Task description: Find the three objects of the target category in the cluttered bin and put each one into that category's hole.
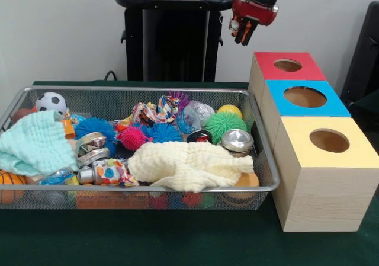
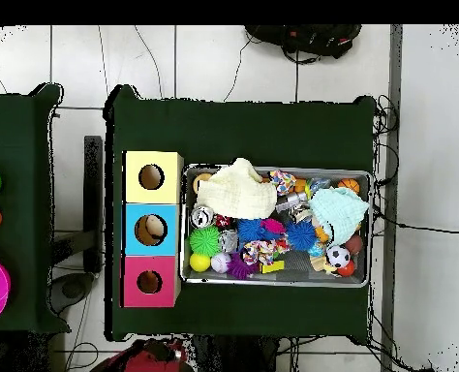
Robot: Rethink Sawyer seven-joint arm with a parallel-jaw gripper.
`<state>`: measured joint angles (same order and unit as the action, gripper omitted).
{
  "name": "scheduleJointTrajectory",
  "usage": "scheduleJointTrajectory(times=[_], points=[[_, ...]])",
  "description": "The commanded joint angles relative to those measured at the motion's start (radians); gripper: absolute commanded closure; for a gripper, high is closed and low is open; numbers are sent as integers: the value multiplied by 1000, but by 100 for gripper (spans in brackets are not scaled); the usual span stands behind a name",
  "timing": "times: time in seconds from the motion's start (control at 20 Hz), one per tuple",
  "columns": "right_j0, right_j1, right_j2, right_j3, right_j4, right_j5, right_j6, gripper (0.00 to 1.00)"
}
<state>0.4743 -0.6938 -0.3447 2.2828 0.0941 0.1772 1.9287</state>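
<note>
The gripper point(image 1: 244, 31) hangs high above the table, its fingers pointing down and close together; I cannot tell whether it is clenched or released, and nothing shows in it. It sits just above and behind the red-topped box point(image 1: 284, 70), likely a raised pose near the holes that keeps the mesh bin point(image 1: 264, 159) uncovered. Only the wrist shows, slanting down from the top edge.

Beside the red-topped box stand the blue-topped box point(image 1: 303, 98) and the yellow-topped box point(image 1: 324, 171), each with one round hole, in a row touching the bin's side so drops are short. From overhead, something pale lies inside the blue hole.

The target category is not shown, so candidates lie in the bin: the green spiky ball point(image 1: 223, 124) nearest the boxes, the soccer ball point(image 1: 51, 102) farthest, with the cream cloth point(image 1: 189, 165) covering others.
</note>
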Motion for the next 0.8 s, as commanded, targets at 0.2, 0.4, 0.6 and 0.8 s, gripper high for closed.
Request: scheduleJointTrajectory(times=[0.2, 0.4, 0.6, 0.8], points=[[54, 111, -14, -255, 148, 198, 265, 100], [109, 111, -56, -301, 175, 281, 292, 100], [119, 108, -59, -311, 198, 300, 297, 100], [134, 111, -67, -306, 217, 288, 302, 100]])
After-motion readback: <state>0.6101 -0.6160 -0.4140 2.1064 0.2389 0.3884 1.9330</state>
